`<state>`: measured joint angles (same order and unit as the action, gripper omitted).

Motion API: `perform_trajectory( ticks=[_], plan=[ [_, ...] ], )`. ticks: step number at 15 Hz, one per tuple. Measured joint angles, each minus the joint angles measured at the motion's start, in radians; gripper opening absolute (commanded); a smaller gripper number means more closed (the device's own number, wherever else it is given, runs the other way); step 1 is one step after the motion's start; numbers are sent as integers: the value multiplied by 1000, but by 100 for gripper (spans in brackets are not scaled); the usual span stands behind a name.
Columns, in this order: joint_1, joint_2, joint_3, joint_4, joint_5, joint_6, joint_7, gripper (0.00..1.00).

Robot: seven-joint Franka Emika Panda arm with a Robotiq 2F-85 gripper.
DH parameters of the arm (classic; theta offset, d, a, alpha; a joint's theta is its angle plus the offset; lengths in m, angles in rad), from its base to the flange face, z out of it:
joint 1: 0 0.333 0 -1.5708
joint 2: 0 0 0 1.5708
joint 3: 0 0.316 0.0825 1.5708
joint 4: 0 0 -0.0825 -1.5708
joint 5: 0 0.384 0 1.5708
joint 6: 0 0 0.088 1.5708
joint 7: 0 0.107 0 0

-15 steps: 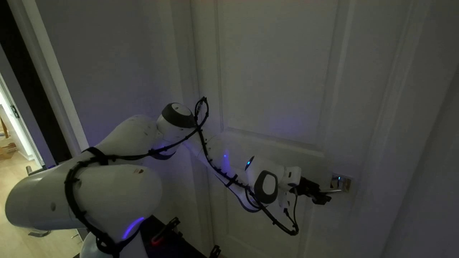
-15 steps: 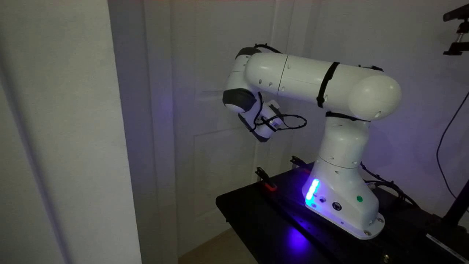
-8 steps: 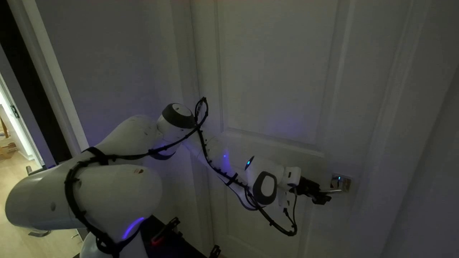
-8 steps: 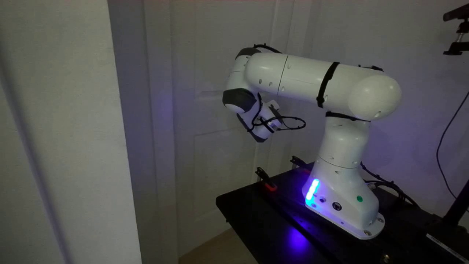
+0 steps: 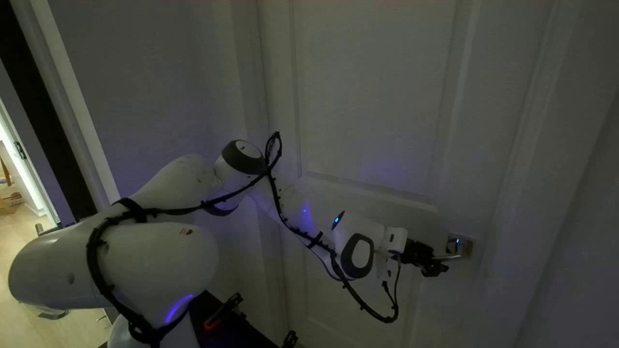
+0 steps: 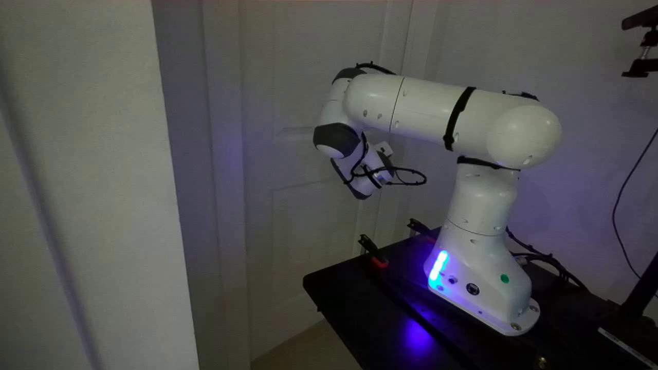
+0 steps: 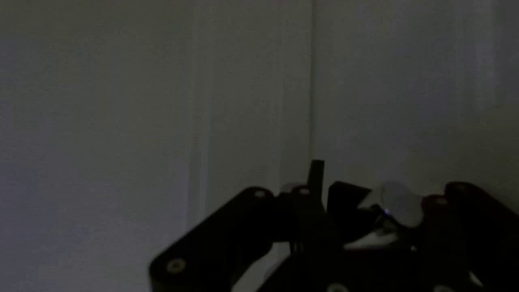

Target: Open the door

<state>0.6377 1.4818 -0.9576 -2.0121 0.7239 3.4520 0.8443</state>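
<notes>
The white panelled door (image 5: 377, 96) stands closed in its frame and also shows behind the arm in an exterior view (image 6: 313, 231). Its small silver lever handle (image 5: 452, 257) points sideways from a shiny plate. My dark gripper (image 5: 439, 266) is at the lever's free end, apparently touching it. In the wrist view the fingertips (image 7: 325, 182) are dark silhouettes a short gap apart, in front of the door (image 7: 385, 81). It is too dark to tell whether the lever is between them. In an exterior view the arm (image 6: 339, 139) hides the gripper and handle.
The robot base (image 6: 478, 288) stands on a black table (image 6: 349, 303) with clamps (image 6: 372, 249) at its edge near the door. A white wall corner (image 6: 103, 180) rises in front of the door. A black cable (image 5: 372, 311) hangs below the wrist. A lit doorway (image 5: 19, 183) is behind the arm.
The wrist has turned slightly and its cable has shifted a little. The gripper has moved a few pixels rightward and down, staying at the lever. The door has not visibly moved.
</notes>
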Motion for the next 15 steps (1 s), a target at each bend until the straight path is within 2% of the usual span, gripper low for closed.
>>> perform_trajectory(
  ticks=[4, 11, 15],
  plan=[
    [-60, -8, -13, 46, 37, 6, -32, 1],
    [-69, -12, 1, 59, 88, 6, -98, 1],
    [-69, -14, 0, 55, 118, -2, -259, 1]
  ],
)
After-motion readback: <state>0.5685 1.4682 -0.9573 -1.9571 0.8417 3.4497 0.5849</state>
